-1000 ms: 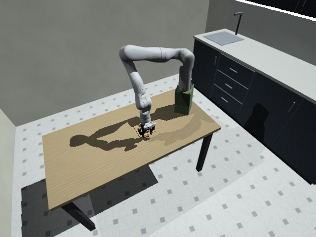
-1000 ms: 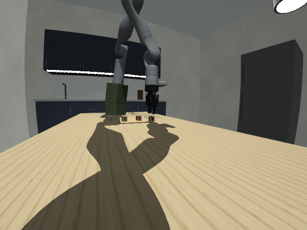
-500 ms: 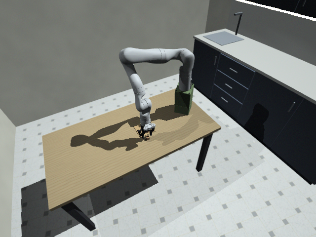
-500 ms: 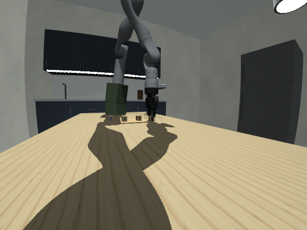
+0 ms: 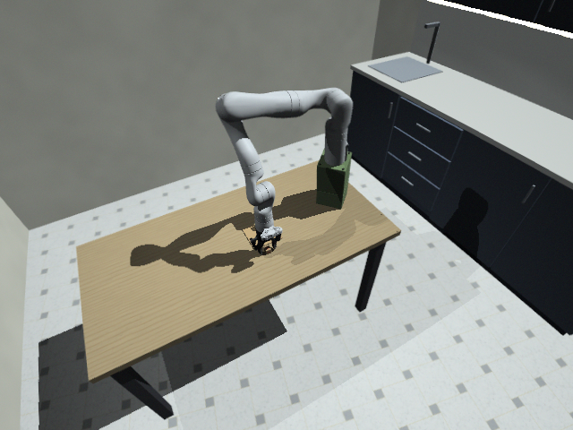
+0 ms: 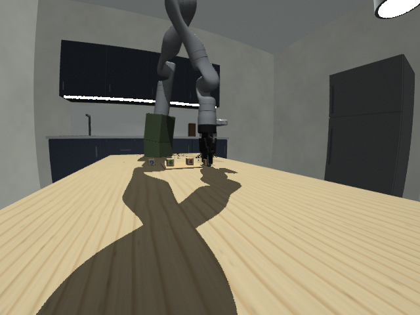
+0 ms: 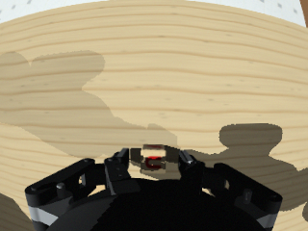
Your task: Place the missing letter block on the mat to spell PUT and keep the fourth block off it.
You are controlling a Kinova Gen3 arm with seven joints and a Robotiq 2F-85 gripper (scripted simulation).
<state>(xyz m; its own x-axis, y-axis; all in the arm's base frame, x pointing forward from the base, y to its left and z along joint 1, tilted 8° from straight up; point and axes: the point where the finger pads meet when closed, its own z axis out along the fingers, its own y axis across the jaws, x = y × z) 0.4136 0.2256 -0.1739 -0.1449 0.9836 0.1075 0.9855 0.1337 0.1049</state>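
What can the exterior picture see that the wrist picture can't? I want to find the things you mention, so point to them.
Only the exterior view shows the tall dark grey fridge (image 6: 366, 125), the green box-shaped stand (image 6: 158, 135) under the arm, and small blocks with a blue, a green and a red mark (image 6: 151, 162) (image 6: 170, 162) (image 6: 189, 161) facing us.

Only the wrist view shows red on the small block (image 7: 154, 163) between the fingers, and some pale floor (image 7: 43, 4).

Both show the black two-finger gripper (image 6: 207, 165) (image 7: 154, 157) and the light wooden table (image 6: 305, 237) (image 7: 168, 63).

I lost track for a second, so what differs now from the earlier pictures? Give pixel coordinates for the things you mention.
The tool (image 5: 266, 251) (image 6: 209, 164) (image 7: 154, 157) has moved down, its open fingers now on either side of the block with the red mark (image 7: 154, 163). I see nothing taken hold of or let go. The other three blocks, the mat (image 6: 183, 167) and the green pedestal (image 5: 329, 198) (image 6: 157, 149) look unmoved.
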